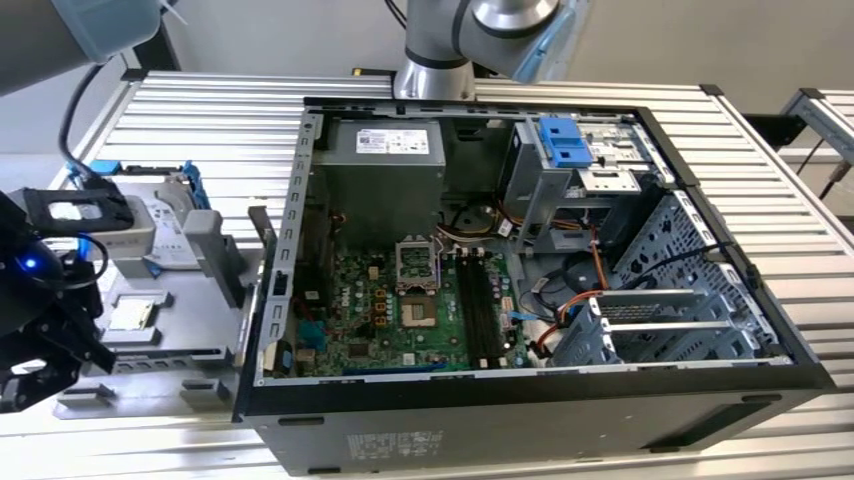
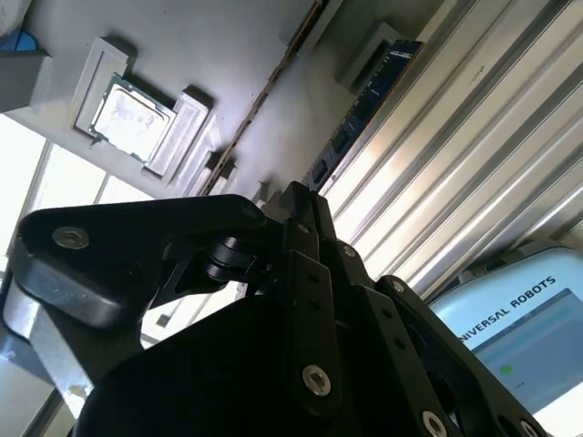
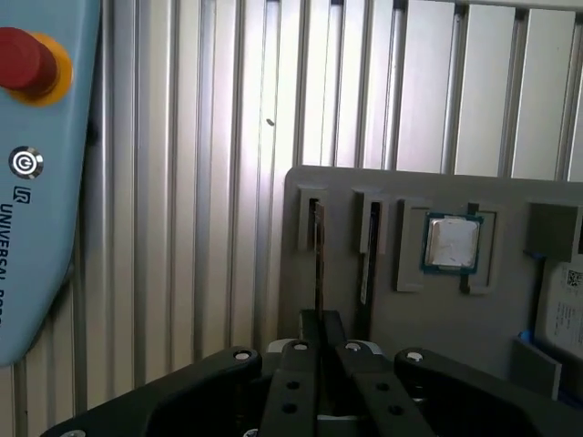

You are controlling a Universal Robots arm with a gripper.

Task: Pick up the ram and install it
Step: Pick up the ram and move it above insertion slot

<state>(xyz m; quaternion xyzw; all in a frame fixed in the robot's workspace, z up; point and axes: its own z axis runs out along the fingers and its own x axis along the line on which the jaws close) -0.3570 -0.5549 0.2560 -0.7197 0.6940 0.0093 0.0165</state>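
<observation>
1. Over the grey holder tray (image 3: 510, 300), beside the open computer case (image 1: 534, 400), the ram (image 3: 317, 259) is held on edge above a slot. It is the slot farthest from the processor chip (image 3: 453, 243), at the tray's border.
2. The gripper (image 3: 321, 320) has its jaws drawn narrow and appears closed on the near end of the ram. In both wrist views the stick runs straight into the tips.
3. Step in hand, by your reading, is the pick. The ram looks already raised out of its slot.
4. The gripper's own body hides how deep the hold goes. Treat the hold as shallow until you know otherwise.
5. You are holding one end, so the far end may sag or pivot. Move slowly and keep the wrist square to the slot.
6. Carry the ram clear of the slot walls with no twist. The board is thin and likely flexes.
7. A second stick (image 3: 369, 250) sits in the neighbouring slot, just beside the ram. Give it room on that side.
8. The teach pendant (image 3: 36, 182) lies on the slatted table (image 3: 228, 137), apart from the tray. Keep the arm clear of it.
</observation>
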